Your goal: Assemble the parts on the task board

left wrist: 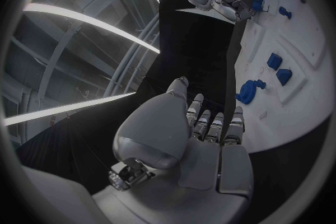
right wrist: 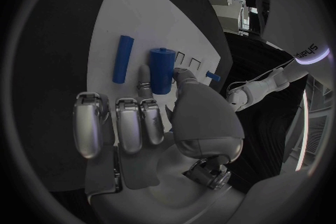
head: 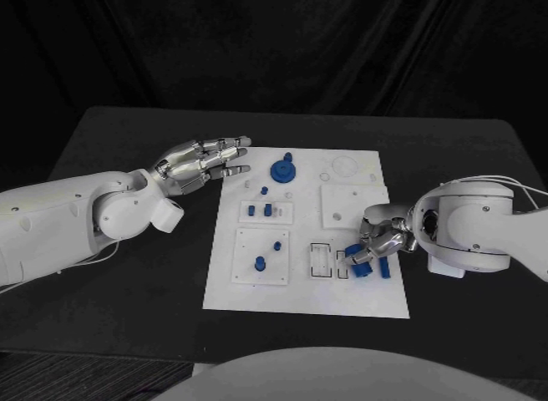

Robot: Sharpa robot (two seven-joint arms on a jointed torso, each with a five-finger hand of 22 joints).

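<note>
A black table (head: 129, 150) carries the white task board (head: 304, 288), which lies flat at its middle, long side running away from the robot. Bare dark tabletop surrounds the board on all four sides.

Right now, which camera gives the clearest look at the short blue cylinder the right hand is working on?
The right wrist view: the short blue cylinder lies on the white task board, pinched by the right hand. The head view shows most of it, with a finger across it. In the left wrist view it is a far speck.
</note>
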